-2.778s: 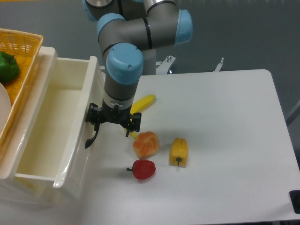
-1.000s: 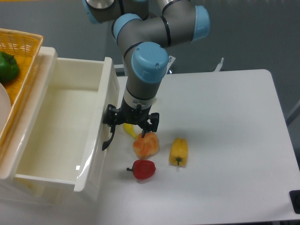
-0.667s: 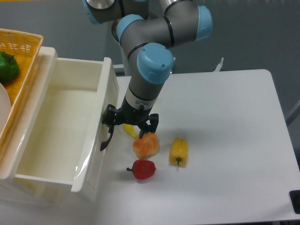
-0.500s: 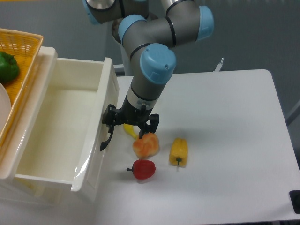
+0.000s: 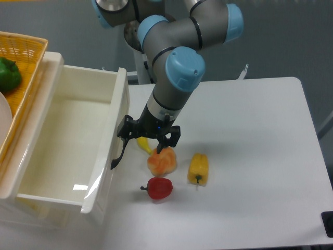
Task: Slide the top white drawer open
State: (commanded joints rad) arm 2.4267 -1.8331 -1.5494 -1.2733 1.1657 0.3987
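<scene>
- Top white drawer (image 5: 62, 140): left side of frame, pulled well out of the cabinet, deep box open to view, nothing visible inside. Front panel stands just left of the gripper.
- Black handle (image 5: 118, 156): curved, on the drawer front, hangs down toward the worktop (image 5: 250, 156).
- Gripper (image 5: 148, 136): points down beside the handle's upper end, fingers look spread; can't tell whether one finger is hooked behind the handle or just next to it. Nothing clamped as far as I can see.
- Judgement: drawer looks about fully open, so the step in hand is finishing the pull or letting go.
- To do it well: pull straight along the drawer's travel, no sideways load on the handle; a deep box pulled this far could tip or bind if dragged at an angle.
- Watch the clutter under the wrist: orange pastry-like item (image 5: 162, 161) sits right below the fingers, banana (image 5: 143, 144) partly hidden behind them. Red pepper (image 5: 158, 187) and yellow pepper (image 5: 198, 168) are near.
- If releasing: lift clear upward first, then move away, so the food isn't swept.
- Wicker basket (image 5: 23, 62) w/ green pepper (image 5: 9, 74) on top of the cabinet, not involved.
</scene>
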